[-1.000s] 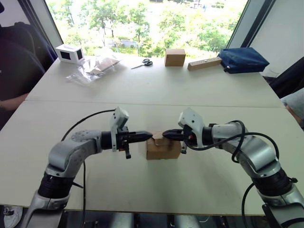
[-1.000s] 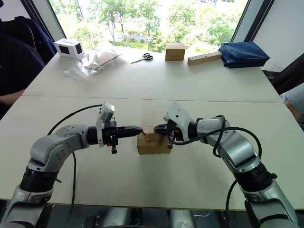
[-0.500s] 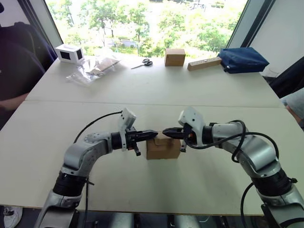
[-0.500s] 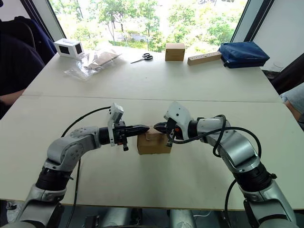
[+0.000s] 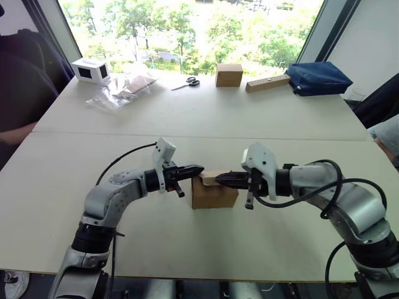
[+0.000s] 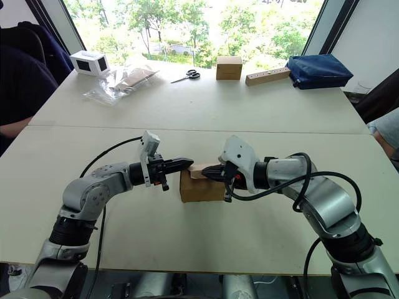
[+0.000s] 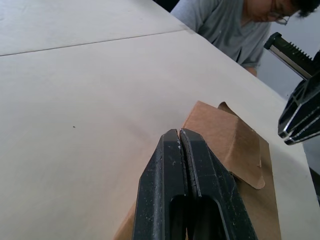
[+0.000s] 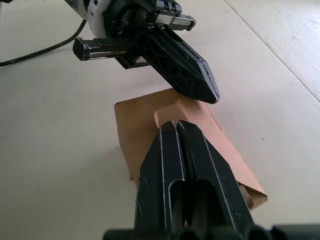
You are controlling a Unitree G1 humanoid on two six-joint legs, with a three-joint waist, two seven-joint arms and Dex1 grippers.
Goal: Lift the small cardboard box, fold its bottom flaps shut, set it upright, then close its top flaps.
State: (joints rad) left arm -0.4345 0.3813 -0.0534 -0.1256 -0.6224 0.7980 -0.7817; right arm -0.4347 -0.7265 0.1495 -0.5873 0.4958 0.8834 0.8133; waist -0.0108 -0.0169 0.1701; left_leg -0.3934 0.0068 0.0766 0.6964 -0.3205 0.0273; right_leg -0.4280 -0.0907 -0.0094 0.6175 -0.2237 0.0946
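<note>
The small cardboard box [image 5: 214, 193] stands on the white table [image 5: 187, 118] between my two arms. Its top flaps [image 7: 235, 147] lie folded down, one with a rounded tongue. The bottom flaps are hidden underneath. My left gripper [image 5: 200, 168] is shut and empty, its tip just above the box's upper left edge. My right gripper [image 5: 218, 179] is also shut and empty, and its tip rests low over the box's top from the right. The two tips point at each other, a short gap apart; the right wrist view shows my left gripper [image 8: 212, 95] over the box [image 8: 132, 125].
Along the table's far edge stand a white box with a dark window [image 5: 91, 70], a crumpled plastic bag [image 5: 121, 90], scissors [image 5: 187, 82], a squarer brown box [image 5: 229, 75], a wooden block [image 5: 268, 83] and a blue bag [image 5: 319, 78]. People sit at the left [image 5: 15, 93] and right [image 7: 235, 25].
The flap that stood up on the box a second ago now lies flat. My left gripper has moved right to the box's edge. My right arm has drawn back slightly and risen.
</note>
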